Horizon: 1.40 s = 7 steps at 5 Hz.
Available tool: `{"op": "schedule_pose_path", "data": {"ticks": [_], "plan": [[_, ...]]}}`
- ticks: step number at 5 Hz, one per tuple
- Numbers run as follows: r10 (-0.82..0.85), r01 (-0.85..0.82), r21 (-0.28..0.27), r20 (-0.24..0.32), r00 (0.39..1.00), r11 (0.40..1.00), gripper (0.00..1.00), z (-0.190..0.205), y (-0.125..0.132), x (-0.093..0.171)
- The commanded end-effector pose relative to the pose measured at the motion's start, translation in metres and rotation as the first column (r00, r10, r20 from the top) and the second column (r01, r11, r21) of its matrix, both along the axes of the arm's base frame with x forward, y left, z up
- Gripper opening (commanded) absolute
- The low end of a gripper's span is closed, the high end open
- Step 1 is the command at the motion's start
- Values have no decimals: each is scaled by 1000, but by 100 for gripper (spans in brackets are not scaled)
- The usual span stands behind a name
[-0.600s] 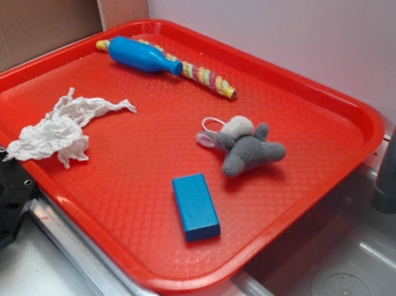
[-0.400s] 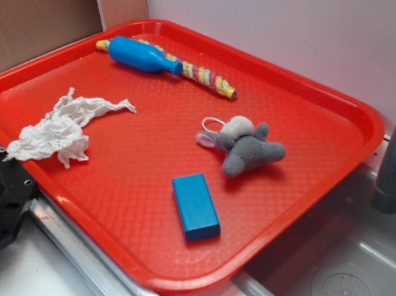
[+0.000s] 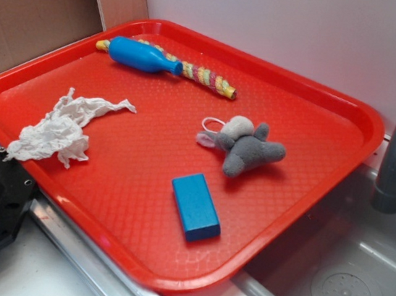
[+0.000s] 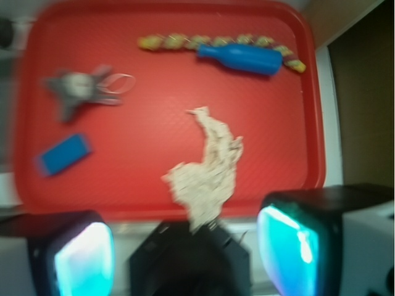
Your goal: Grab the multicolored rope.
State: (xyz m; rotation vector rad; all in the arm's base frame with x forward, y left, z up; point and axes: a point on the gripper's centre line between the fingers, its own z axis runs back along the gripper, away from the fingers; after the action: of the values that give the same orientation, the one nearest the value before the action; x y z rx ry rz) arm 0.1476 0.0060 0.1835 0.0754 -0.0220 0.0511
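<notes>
Jaws wide apart, holding nothing, hanging over the near rim of the red plastic tray (image 4: 311, 111). Just ahead of them: crumpled white cloth (image 4: 207, 169). Far beyond, along the opposite rim: braided yellow-pink-green multicolored rope (image 4: 176, 42), with a smooth blue plastic bottle (image 4: 244, 58) lying against its right part. Aim for the rope's bare left end, jaws straddling the braid, clear of bottle.

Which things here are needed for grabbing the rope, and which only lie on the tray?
Needed:
multicolored rope
gripper, open, above the tray's near edge

Only lying about:
blue bottle, touching the rope
white cloth
grey plush toy
blue block
red tray
</notes>
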Motion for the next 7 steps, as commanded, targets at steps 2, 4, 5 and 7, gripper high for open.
{"op": "schedule_pose_path", "data": {"ticks": [2,4,5,7], "plan": [[453,-424,-160,292,842,891,100,-58,-9,111],[842,-814,-216,102,530,539,100,-92,7,127],[870,-845,-211,69,489,491,100,-98,0,111],[903,-877,-223,41,427,425,100,-109,-6,77]]}}
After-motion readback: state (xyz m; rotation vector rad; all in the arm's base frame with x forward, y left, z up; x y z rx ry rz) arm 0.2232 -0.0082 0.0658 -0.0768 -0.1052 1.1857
